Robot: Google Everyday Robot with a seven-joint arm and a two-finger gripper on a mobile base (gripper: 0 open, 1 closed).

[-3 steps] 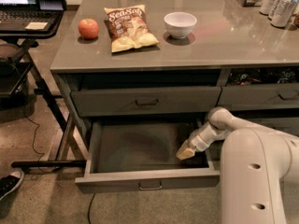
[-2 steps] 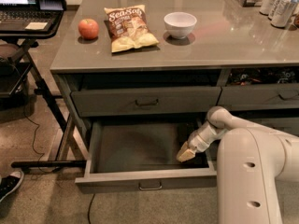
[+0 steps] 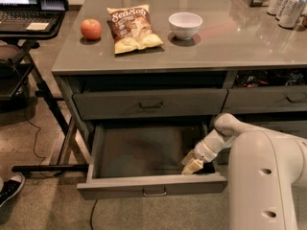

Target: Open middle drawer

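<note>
The middle drawer is pulled out, and its dark flat inside is in view and holds nothing. Its small bar handle is at the centre of the front. My gripper is inside the drawer, low in its front right corner, just behind the front panel. The white arm reaches in from the right. The drawer above is closed.
On the counter lie an apple, a chip bag, a white bowl and cans. A closed right-hand drawer sits beside the arm. A laptop stand and a shoe are at the left.
</note>
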